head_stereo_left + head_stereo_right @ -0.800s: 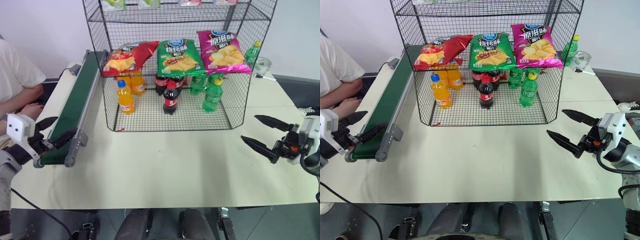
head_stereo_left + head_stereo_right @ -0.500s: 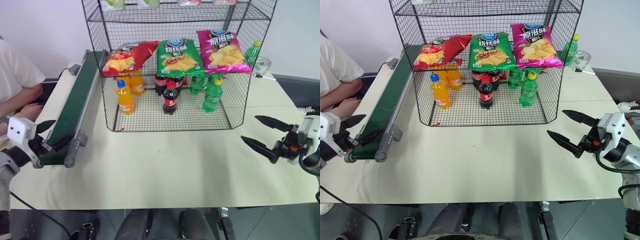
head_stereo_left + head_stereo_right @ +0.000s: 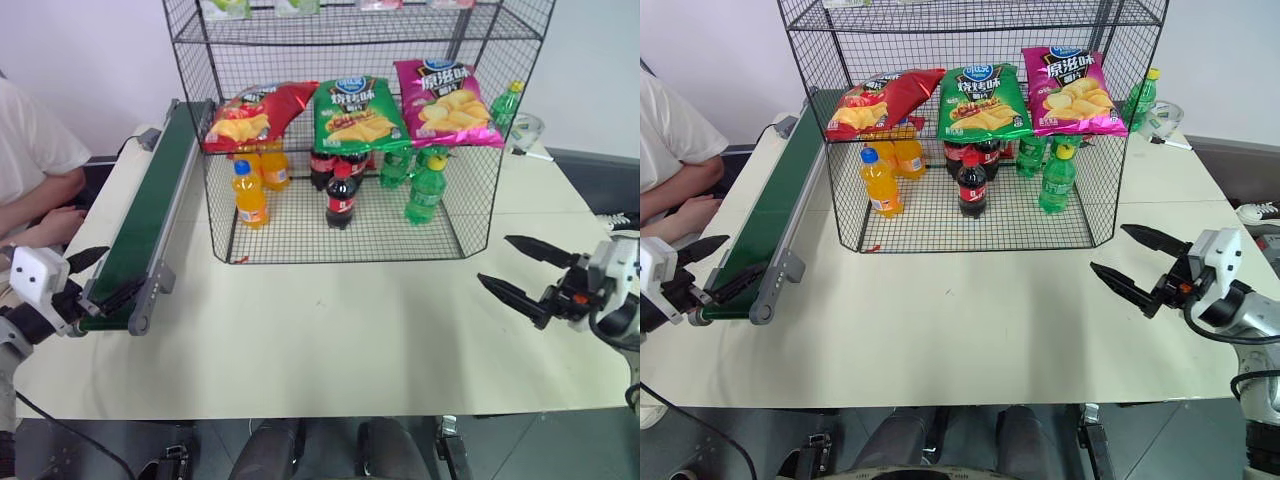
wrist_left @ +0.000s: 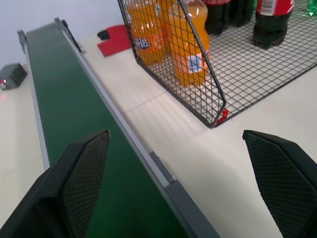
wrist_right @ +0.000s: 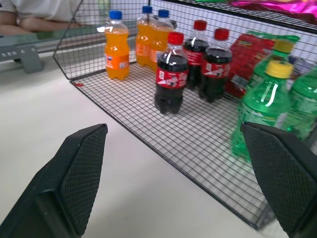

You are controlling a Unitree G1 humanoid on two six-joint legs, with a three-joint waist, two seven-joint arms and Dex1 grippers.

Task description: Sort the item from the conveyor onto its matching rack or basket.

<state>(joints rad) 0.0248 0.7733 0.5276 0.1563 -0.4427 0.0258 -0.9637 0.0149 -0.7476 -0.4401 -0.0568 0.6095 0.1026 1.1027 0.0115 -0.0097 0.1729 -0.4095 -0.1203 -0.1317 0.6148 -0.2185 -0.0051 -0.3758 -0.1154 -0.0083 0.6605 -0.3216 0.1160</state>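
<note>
The red crisp bag (image 3: 255, 115) lies on the left end of the black wire rack's (image 3: 470, 215) middle tier, next to a green bag. The dark green conveyor (image 3: 150, 205) runs along the table's left side, its belt (image 4: 69, 129) bare. My left gripper (image 3: 118, 272) hovers open at the conveyor's near end, holding nothing; in the left wrist view its fingers (image 4: 84, 173) straddle the belt's rail. My right gripper (image 3: 494, 259) hangs open over the table right of the rack, apart from it, pointing at the bottles in the right wrist view.
A green bag (image 3: 358, 115) and a pink bag (image 3: 445, 105) share the red bag's tier. Orange (image 3: 249, 194), cola (image 3: 341, 197) and green bottles (image 3: 426, 190) stand on the bottom tier. A person's arm (image 3: 40, 190) rests left of the conveyor. Bare table (image 3: 330, 330) lies in front of the rack.
My left gripper has drawn back a little from the conveyor's near end, toward the table's near edge. The right gripper has barely moved. Both stay open.
</note>
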